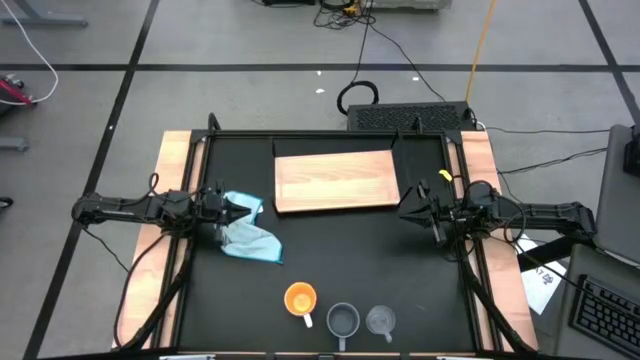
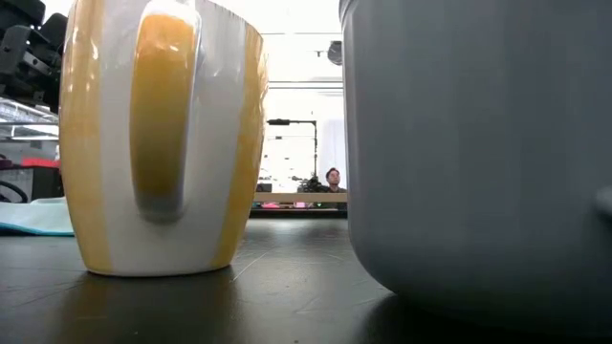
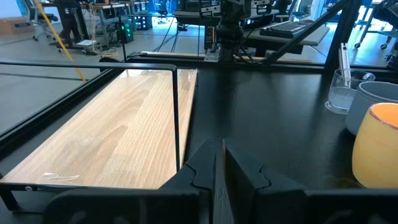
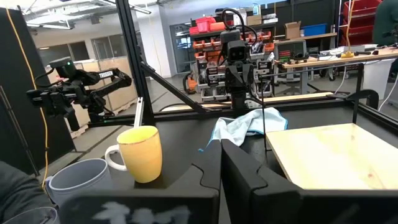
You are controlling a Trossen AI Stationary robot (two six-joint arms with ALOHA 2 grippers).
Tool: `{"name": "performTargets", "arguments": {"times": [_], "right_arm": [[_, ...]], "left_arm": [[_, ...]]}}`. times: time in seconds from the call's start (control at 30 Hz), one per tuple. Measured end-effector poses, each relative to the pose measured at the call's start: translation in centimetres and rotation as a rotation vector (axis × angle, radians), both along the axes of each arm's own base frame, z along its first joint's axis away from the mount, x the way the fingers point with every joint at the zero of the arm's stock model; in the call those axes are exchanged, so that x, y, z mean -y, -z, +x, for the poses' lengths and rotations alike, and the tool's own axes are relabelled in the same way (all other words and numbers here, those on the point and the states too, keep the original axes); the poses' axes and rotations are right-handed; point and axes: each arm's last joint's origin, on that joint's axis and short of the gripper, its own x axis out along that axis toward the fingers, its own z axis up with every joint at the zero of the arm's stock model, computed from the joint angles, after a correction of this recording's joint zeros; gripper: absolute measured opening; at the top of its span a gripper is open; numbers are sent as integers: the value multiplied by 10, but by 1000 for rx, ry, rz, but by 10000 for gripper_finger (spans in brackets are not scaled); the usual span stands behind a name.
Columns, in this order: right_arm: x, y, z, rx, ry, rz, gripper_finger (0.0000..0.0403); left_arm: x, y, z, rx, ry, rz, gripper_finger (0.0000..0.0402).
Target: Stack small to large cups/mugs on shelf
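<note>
Here we see three cups in a row at the 6 o'clock edge of the table [image 1: 330, 260]: the orange mug [image 1: 300, 299], the grey-blue mug [image 1: 343, 320] and the tiny glass cup [image 1: 380, 320]. The shelf [image 1: 336, 181] lies flat toward 12 o'clock. The left gripper [image 1: 250, 209] waits at 9 o'clock over the blue cloth [image 1: 247, 238], fingers pressed together. The right gripper [image 1: 408, 207] waits at 3 o'clock, fingers together too, holding nothing.

Even bright indoor light, soft shadows, low view's near mugs [image 2: 163, 134] blurred
</note>
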Motion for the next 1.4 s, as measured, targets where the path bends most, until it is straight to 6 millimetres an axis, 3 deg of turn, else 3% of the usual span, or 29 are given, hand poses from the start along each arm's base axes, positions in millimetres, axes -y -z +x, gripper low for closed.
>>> {"name": "performTargets", "arguments": {"times": [0.67,0.93,1.17,1.4], "right_arm": [[0,-11,-1,121,3,-74,0],[-5,-15,-2,166,-114,-98,0],[-14,-35,5,152,-193,-127,0],[-26,-54,25,62,-282,-162,0]], "left_arm": [[0,0,0,0,0,0,33],[0,0,0,0,0,0,33],[0,0,0,0,0,0,33],[0,0,0,0,0,0,33]]}}
